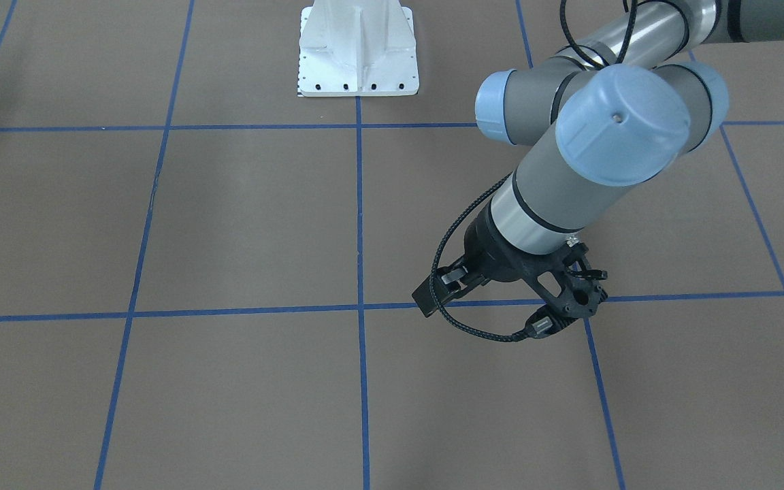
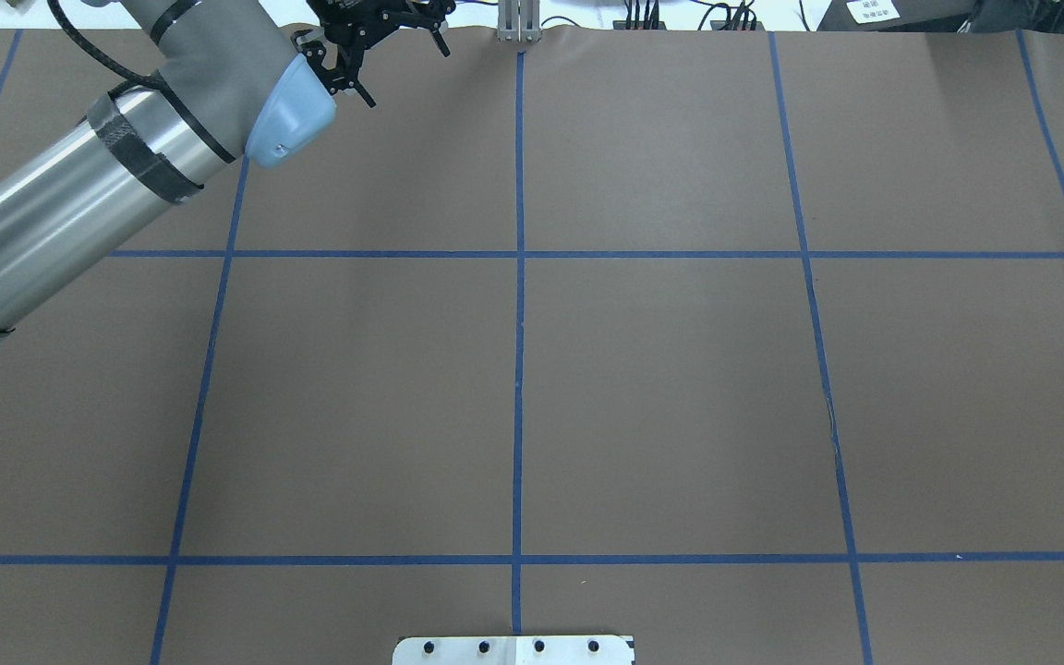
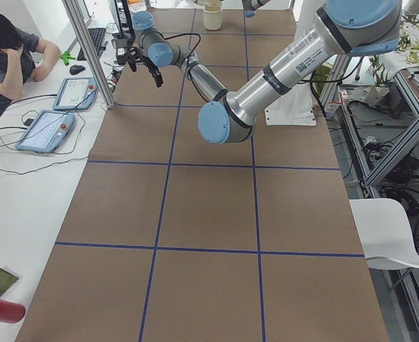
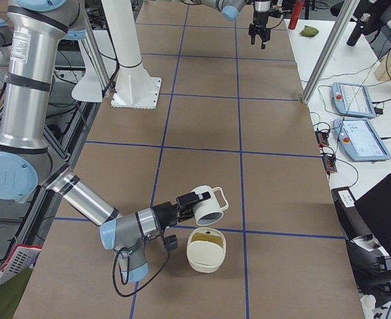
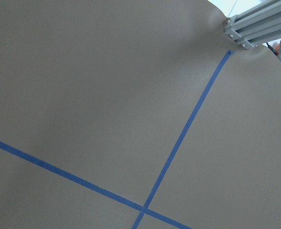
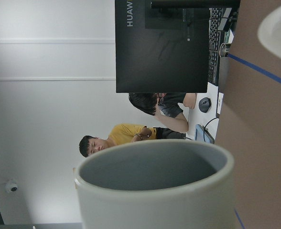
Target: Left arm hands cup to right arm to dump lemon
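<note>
The cup [image 4: 209, 205], a white mug, hangs tipped on its side at the end of my right gripper [image 4: 189, 201], its mouth over a cream bowl [image 4: 206, 258]. From that side view I cannot tell whether the gripper is shut. In the right wrist view the cup [image 6: 155, 191] fills the bottom and its grey inside looks empty. A dull yellowish lump in the bowl looks like the lemon [image 4: 207, 239]. My left gripper [image 1: 433, 294] hovers far off near the table's far edge [image 2: 384, 28], open with nothing in it.
The white robot base plate [image 1: 358, 54] sits at the table's robot side. An aluminium post [image 5: 260, 28] stands close to the left gripper. People sit at a desk with tablets [image 3: 45, 132] beyond the table edge. The bowl's rim [image 6: 279, 28] shows in the right wrist view.
</note>
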You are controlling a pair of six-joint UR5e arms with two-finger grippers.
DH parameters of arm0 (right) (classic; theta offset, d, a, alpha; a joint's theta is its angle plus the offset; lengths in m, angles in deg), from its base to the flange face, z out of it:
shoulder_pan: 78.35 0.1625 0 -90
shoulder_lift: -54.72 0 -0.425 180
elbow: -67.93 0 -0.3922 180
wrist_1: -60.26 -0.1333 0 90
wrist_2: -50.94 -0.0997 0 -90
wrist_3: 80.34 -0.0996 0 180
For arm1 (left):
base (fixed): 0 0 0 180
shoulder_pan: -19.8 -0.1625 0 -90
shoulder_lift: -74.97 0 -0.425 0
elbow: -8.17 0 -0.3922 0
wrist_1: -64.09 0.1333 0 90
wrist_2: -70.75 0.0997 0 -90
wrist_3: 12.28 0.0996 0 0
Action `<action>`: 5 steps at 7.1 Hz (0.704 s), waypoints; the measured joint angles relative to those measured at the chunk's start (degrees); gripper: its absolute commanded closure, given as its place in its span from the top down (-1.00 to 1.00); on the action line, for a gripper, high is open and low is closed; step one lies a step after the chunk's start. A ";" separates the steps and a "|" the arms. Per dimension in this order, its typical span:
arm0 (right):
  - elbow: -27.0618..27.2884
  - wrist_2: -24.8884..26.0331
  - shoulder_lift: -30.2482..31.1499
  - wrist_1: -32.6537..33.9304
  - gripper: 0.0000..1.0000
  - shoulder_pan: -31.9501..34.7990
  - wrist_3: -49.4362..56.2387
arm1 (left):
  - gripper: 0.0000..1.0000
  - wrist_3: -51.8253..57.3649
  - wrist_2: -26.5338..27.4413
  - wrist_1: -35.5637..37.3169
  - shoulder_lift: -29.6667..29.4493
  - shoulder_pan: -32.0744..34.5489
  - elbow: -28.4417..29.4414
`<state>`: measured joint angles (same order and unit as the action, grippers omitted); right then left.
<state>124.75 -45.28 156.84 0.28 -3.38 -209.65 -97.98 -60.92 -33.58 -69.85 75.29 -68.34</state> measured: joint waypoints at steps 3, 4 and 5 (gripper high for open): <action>0.01 -5.93 1.03 1.55 -0.84 0.00 17.64 | 1.00 0.24 0.09 -0.05 0.27 -0.33 0.04; 0.06 -7.33 1.75 2.73 -0.85 0.00 25.16 | 1.00 0.67 0.09 -0.03 0.42 -0.50 0.04; 0.23 -8.10 2.32 4.42 -0.87 0.02 32.69 | 1.00 0.96 0.12 -0.03 0.57 -0.68 0.05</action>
<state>124.97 -53.38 159.16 4.71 -3.36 -176.96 -97.02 -60.80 -33.61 -69.27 74.61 -68.30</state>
